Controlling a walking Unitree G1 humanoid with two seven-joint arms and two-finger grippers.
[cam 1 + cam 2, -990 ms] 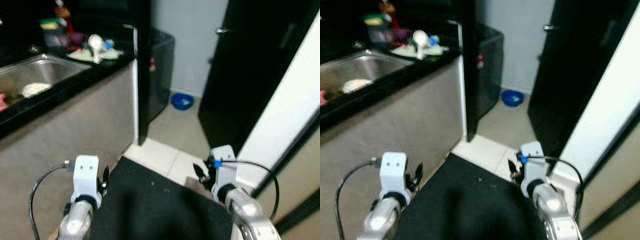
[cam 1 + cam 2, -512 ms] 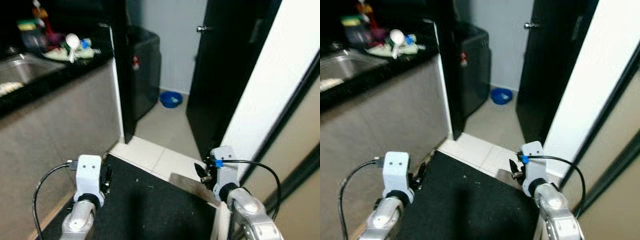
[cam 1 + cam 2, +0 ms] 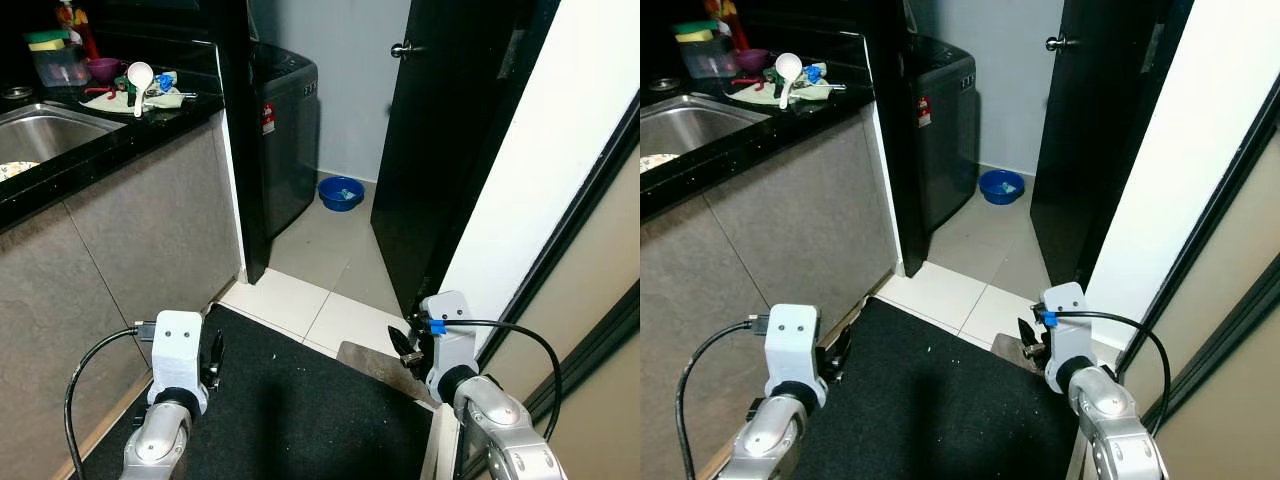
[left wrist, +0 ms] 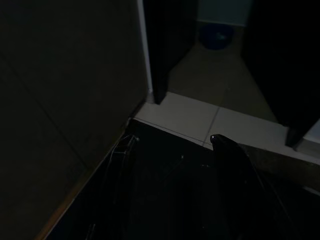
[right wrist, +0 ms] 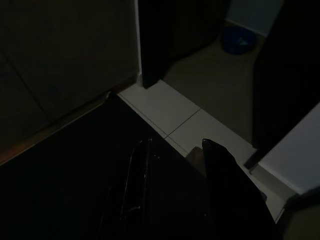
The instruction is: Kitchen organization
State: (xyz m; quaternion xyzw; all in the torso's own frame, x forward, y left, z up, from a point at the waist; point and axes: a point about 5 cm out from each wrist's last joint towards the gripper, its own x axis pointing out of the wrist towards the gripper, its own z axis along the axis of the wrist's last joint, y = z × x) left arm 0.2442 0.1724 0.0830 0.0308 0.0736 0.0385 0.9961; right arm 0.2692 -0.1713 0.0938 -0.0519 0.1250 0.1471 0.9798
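A black counter (image 3: 120,140) runs along my left with a steel sink (image 3: 45,130) set in it. At its far end lie a white ladle (image 3: 139,75) on a green cloth, a purple bowl (image 3: 103,68) and a clear container (image 3: 55,65). Both arms hang low over a black mat (image 3: 300,420). My left gripper (image 3: 212,355) sits beside the counter's grey front, open and holding nothing (image 4: 172,165). My right gripper (image 3: 405,343) hangs near the mat's far edge, open too, with nothing between its fingers (image 5: 172,170).
A dark washing machine (image 3: 285,130) stands past the counter's end. A blue bowl (image 3: 342,192) lies on the tiled floor beside it. A black door (image 3: 450,150) with a metal handle (image 3: 402,49) and a white wall (image 3: 540,200) close in on the right.
The camera has turned right and the blur has cleared, so the counter has slid to the left of the picture. Both arms still hang as before.
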